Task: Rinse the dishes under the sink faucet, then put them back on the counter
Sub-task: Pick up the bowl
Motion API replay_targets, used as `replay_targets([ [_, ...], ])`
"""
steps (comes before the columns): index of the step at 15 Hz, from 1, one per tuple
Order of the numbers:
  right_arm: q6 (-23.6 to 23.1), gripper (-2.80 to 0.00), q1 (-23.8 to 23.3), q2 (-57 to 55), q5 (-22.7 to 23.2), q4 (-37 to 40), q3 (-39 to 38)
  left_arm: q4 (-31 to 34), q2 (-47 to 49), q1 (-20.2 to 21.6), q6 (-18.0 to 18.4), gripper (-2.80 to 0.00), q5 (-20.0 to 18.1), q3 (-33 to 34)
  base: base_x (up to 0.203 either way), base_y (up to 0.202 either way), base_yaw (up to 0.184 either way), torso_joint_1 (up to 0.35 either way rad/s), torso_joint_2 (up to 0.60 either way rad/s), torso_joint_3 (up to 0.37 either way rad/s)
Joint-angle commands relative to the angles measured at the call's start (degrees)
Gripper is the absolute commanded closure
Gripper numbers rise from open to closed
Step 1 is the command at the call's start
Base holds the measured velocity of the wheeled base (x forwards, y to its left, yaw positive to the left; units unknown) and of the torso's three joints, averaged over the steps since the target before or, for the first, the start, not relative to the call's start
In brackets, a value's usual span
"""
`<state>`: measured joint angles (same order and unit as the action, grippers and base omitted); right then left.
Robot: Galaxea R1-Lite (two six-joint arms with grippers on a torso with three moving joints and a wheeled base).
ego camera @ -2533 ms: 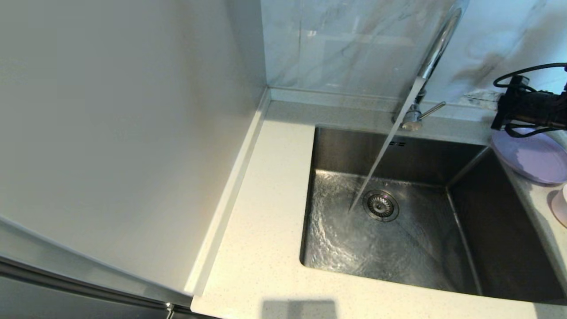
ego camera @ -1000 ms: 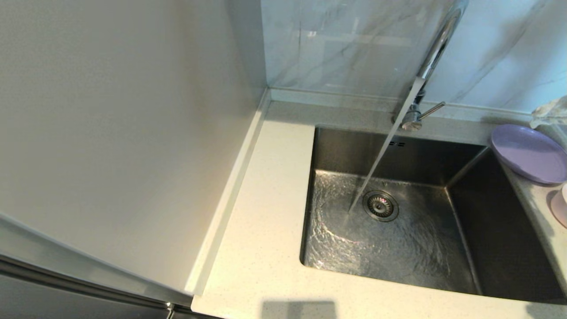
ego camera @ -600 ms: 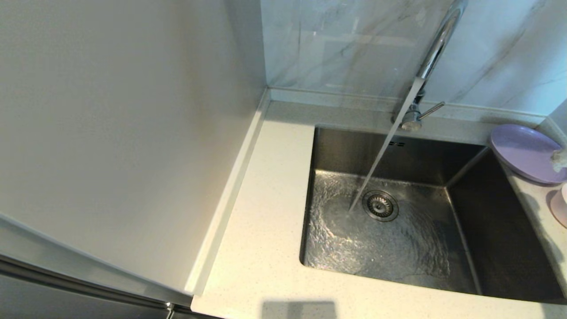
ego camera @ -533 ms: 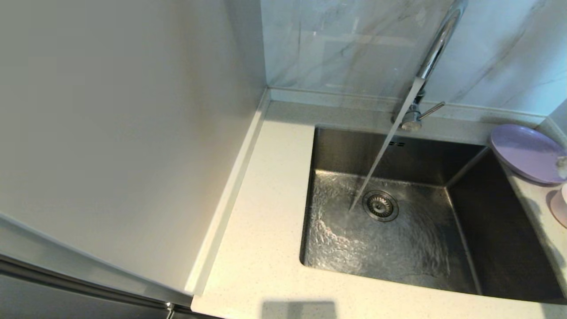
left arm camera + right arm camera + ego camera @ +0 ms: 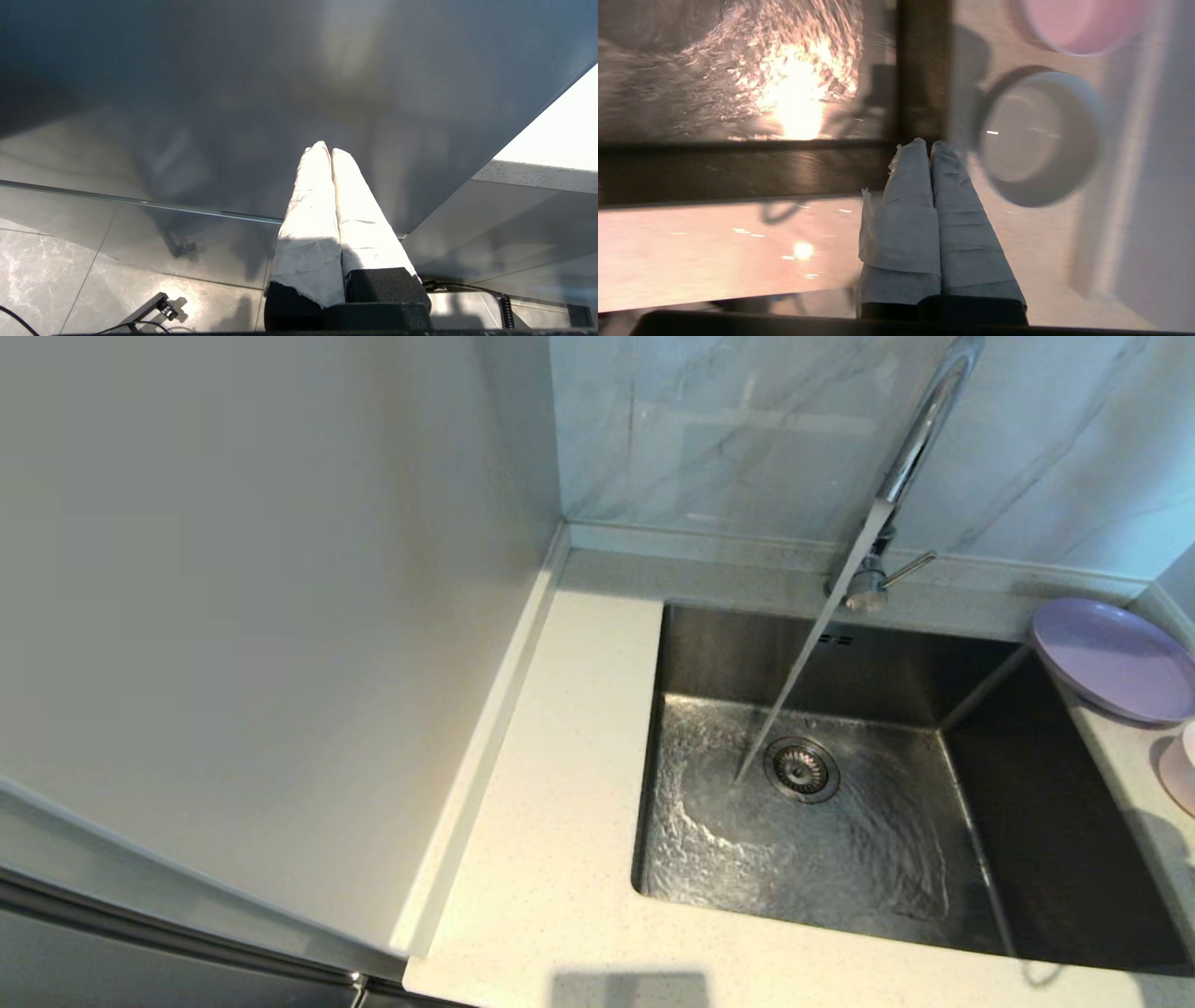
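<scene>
Water runs from the chrome faucet (image 5: 920, 425) into the steel sink (image 5: 840, 821), landing beside the round drain (image 5: 802, 769). The lilac plate (image 5: 1111, 658) lies on the counter (image 5: 560, 821) at the sink's far right corner. A sliver of the pink dish (image 5: 1178, 779) shows at the right edge. In the right wrist view my right gripper (image 5: 928, 143) is shut and empty, over the sink's near right corner, with the whitish bowl (image 5: 1036, 137) and the pink dish (image 5: 1083, 21) on the counter beyond it. My left gripper (image 5: 327, 150) is shut, parked low by a grey cabinet front.
A tall pale wall panel (image 5: 252, 616) closes off the left side of the counter. A marbled backsplash (image 5: 747, 429) runs behind the faucet, whose thin lever (image 5: 910, 567) sticks out to the right. A dark cabinet front (image 5: 280, 93) fills the left wrist view.
My right arm, earlier above the lilac plate, has drawn back out of the head view past the right edge. The water keeps running.
</scene>
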<state>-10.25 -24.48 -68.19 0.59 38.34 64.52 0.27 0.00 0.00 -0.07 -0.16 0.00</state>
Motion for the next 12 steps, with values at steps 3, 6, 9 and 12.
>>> replay_targets([
  [3,-19.14,0.0,-9.08,-1.17,-3.11,0.67,1.14,0.0,0.0,0.0,-0.01,0.0,-0.02,0.0,0.0,0.0,0.0,0.0,0.0,0.0],
  [6,-23.57,0.0,-14.1,-3.32,-1.36,9.31,5.49,0.0,0.0,0.0,-0.01,0.0,-0.02,0.0,0.0,0.0,0.0,0.0,0.0,0.0],
  [9,-24.65,0.0,-16.69,-6.57,1.13,22.68,12.61,0.0,0.0,0.0,-0.01,0.0,-0.02,0.0,0.0,0.0,0.0,0.0,0.0,0.0],
  [12,-23.45,0.0,-17.36,-9.03,1.52,26.86,14.25,0.0,0.0,0.0,-0.01,0.0,-0.02,0.0,0.0,0.0,0.0,0.0,0.0,0.0],
])
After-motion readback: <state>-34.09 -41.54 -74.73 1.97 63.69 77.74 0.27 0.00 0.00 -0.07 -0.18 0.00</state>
